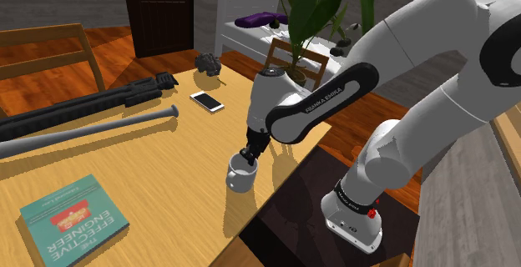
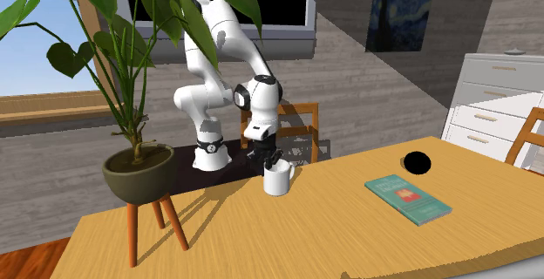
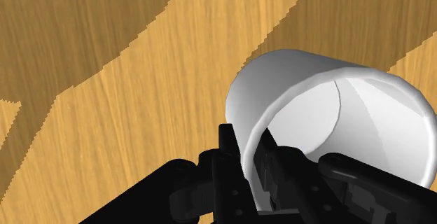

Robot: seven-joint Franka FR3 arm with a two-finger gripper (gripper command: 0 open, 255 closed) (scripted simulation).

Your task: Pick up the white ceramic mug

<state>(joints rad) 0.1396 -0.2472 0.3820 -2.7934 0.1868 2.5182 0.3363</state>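
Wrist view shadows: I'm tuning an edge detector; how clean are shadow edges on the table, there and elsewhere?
Wrist view: dark diagonal bands cross the table with jagged, stair-stepped edges. Shoulder view: cleaner-edged shadows lie beside the mug. Second exterior view: long streaky shadows run across the table by the mug.

The table (image 1: 159,169) is bare wood all around the mug (image 1: 240,176). The book (image 1: 73,219), bat (image 1: 100,132) and phone (image 1: 207,101) seem well apart from the mug.

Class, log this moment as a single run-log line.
phase: grasp | gripper: shut on white mug, clasping its rim wall | mug: upright on wooden table | lift: not yet started
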